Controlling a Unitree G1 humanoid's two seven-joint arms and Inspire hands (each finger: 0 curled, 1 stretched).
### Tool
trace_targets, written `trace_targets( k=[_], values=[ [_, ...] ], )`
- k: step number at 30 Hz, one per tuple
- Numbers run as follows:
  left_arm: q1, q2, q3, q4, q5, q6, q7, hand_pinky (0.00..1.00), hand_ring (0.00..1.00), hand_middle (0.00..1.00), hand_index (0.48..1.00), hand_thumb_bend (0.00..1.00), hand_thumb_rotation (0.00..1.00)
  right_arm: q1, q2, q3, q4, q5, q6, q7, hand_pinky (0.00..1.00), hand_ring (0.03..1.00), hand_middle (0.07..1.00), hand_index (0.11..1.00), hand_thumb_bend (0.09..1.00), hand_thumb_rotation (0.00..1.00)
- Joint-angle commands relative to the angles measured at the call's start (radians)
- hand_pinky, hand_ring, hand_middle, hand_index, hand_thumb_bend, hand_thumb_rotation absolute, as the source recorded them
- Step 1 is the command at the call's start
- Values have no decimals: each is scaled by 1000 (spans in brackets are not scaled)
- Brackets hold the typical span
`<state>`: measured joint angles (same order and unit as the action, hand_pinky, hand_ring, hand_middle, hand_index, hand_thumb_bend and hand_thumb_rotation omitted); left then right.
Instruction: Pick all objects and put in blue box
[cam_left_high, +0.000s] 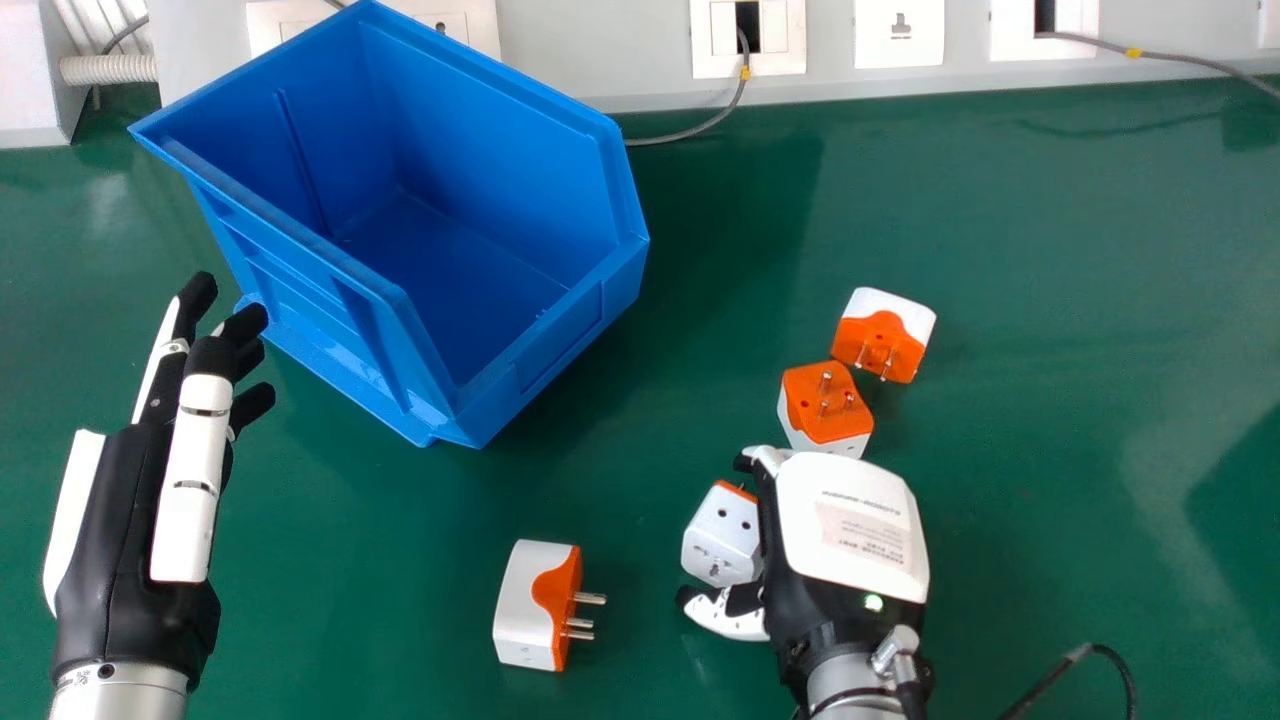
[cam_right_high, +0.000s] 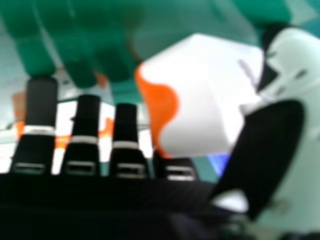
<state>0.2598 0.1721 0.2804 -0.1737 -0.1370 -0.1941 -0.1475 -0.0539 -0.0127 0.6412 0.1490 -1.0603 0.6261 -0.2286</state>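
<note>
Left robot hand (cam_left_high: 185, 470), at the near left of the tabletop (cam_left_high: 1050, 400): open, fingers extended toward the far side, the tips near the blue box. Corrugated conduit (cam_left_high: 108, 69), pale: by the wall (cam_left_high: 600, 45), far left. Blue box (cam_left_high: 560, 340), one, open-topped: set at an angle left of centre, against or close to the wall; inner walls and floor exposed to view, all four adapters outside it. Adapters, white and orange, four. Item one, near adapter (cam_left_high: 522, 605): on its side between the two hands, nearer the viewer than the box, metal pins pointing right. Item two, enclosed adapter (cam_left_high: 718, 540): between the thumb and fingers of the right robot hand (cam_left_high: 850, 520), which is still open around it; the right hand view gives its white body beside the thumb, orange edge toward the fingers. Whether it is raised from the tabletop, cannot tell. Item three, middle adapter (cam_left_high: 825, 405): just beyond the right robot hand, orange face and pins upward. Item four, far adapter (cam_left_high: 885, 335): adjoining item three, farther off and to the right, pins toward the viewer. Wall fittings, white: a row along the wall, a grey cable (cam_left_high: 690, 132) trailing from one toward the box. Black cable (cam_left_high: 1100, 650): lower right, curved.
</note>
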Motion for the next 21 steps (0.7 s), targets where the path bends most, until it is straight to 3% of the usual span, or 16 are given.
trace_targets(
  k=[1, 6, 10, 21],
  values=[
    [-8, 8, 0, -28, 7, -3, 7, 899, 937, 927, 975, 430, 1000, 26, -7, 24, 35, 9, 5, 44, 658, 766, 812, 771, 608, 275],
    [-12, 7, -4, -38, 14, 8, 10, 900, 938, 928, 976, 428, 1000, 22, -17, 38, 40, -11, 5, 53, 657, 764, 808, 766, 609, 275],
    [-26, 9, -3, -16, 18, 2, 9, 899, 938, 929, 977, 436, 1000, 14, -27, 43, 41, -13, 3, 67, 659, 763, 805, 762, 610, 270],
    [-38, 1, -4, -1, 19, -9, 8, 893, 938, 927, 975, 446, 1000, -25, -35, 36, 80, -5, -4, 58, 652, 752, 792, 750, 593, 232]
  ],
)
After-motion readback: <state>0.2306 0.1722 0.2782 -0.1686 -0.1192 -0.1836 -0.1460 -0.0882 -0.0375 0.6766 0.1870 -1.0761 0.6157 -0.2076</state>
